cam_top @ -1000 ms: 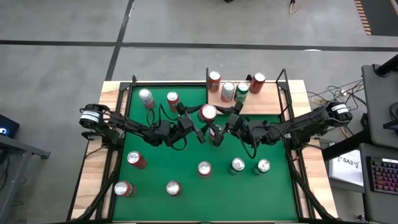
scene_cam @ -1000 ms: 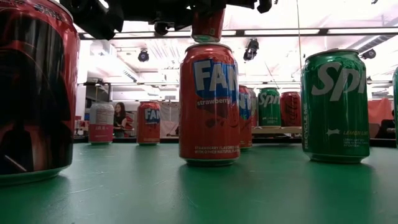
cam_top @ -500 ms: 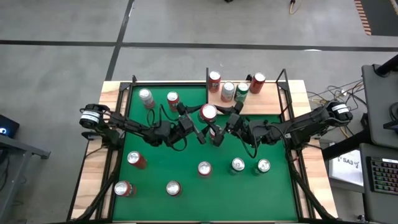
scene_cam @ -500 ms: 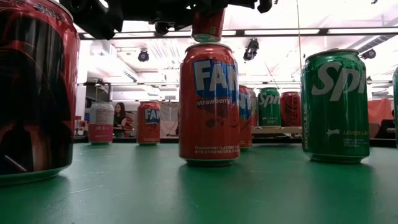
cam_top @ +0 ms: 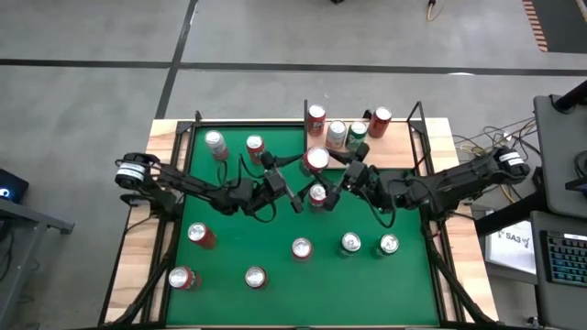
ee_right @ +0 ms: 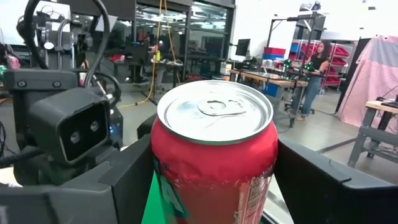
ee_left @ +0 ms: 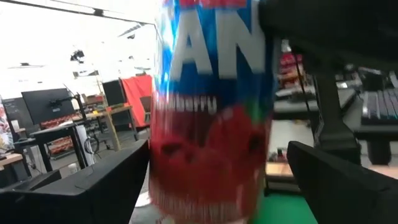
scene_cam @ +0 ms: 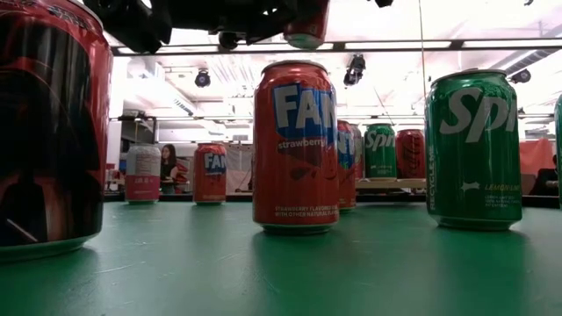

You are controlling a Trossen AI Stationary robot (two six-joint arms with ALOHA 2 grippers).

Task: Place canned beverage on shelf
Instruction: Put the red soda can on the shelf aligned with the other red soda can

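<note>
Red can (ee_right: 214, 158) fills the right gripper (cam_top: 337, 180); its base is hidden.

Under me lies the green felt tabletop (cam_top: 275, 275), edged by a pale wooden strip (cam_top: 138, 266), with a keyboard (cam_top: 561, 259) off to one side. Across the room I see a person (ee_right: 318, 62) standing near a pink cloth (ee_right: 373, 68).

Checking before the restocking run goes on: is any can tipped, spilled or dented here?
Nothing stands out. The cans on the green table and the shelf stand upright, with no spill. One red can is off the table, gripped by the right gripper beside the shelf. The left gripper is open at mid-table.
</note>
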